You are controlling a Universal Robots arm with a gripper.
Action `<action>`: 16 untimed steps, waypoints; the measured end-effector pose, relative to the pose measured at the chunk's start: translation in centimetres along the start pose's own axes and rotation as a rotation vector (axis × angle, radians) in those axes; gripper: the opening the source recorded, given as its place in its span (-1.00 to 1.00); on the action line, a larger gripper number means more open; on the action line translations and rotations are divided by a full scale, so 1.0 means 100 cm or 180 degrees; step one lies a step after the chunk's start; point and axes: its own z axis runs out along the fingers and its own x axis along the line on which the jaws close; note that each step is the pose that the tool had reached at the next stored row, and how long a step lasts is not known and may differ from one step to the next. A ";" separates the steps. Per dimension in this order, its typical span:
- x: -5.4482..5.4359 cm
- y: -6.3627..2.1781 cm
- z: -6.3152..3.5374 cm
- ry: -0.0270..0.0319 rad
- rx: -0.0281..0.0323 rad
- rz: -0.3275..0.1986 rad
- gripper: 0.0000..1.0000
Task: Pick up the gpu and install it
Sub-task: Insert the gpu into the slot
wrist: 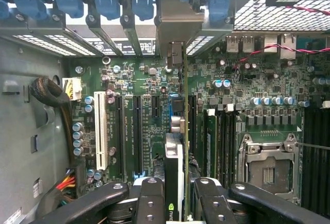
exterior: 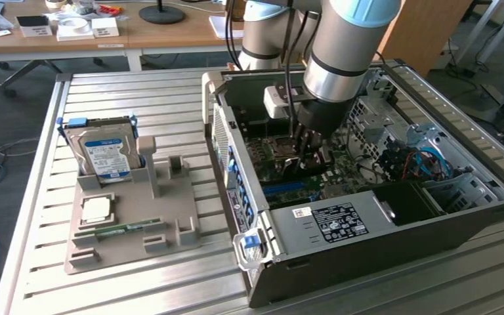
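At about nine o'clock in the exterior view, a grey plastic tray [exterior: 125,246] lies on the silver slatted metal table [exterior: 147,92]. A thick silver hard drive with a blue and white label [exterior: 103,154] stands in the tray, and a short green memory stick [exterior: 121,229] lies flat on it. Neither is the task's thing.

At about three o'clock sits the open dark metal computer case [exterior: 366,249]. The robot's black metal gripper [exterior: 309,147] reaches down into the middle of it.

The wrist view shows the jaws closed on the gpu [wrist: 174,162], a thin flat card with a dark face. One jaw presses on each flat side. The card stands on its edge over the green motherboard [wrist: 154,80], in line with the long black slots [wrist: 138,136]. Its grey metal end plate [wrist: 175,23] seems to sit by the blue plastic clips [wrist: 103,2]. It cannot be told whether the lower edge touches a slot.

The gpu looks light and stiff, so it should not bend or sag. It also looks smooth, because a dark cover lies over it. Its smooth faces could slip. The best place to hold looks like the top edge near the middle, squeezing both flat faces, as the jaws do now.
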 end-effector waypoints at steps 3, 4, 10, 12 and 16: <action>0.000 0.0005 0.0008 0.0001 0.0000 0.0000 -0.47; 0.000 0.0005 0.0008 0.0001 0.0000 0.0000 -0.47; 0.000 0.0018 0.0010 0.0000 0.0000 0.0000 -0.47; 0.000 0.0020 0.0009 0.0001 0.0000 -0.0001 -0.47; 0.000 0.0020 0.0009 0.0000 0.0000 0.0000 -0.47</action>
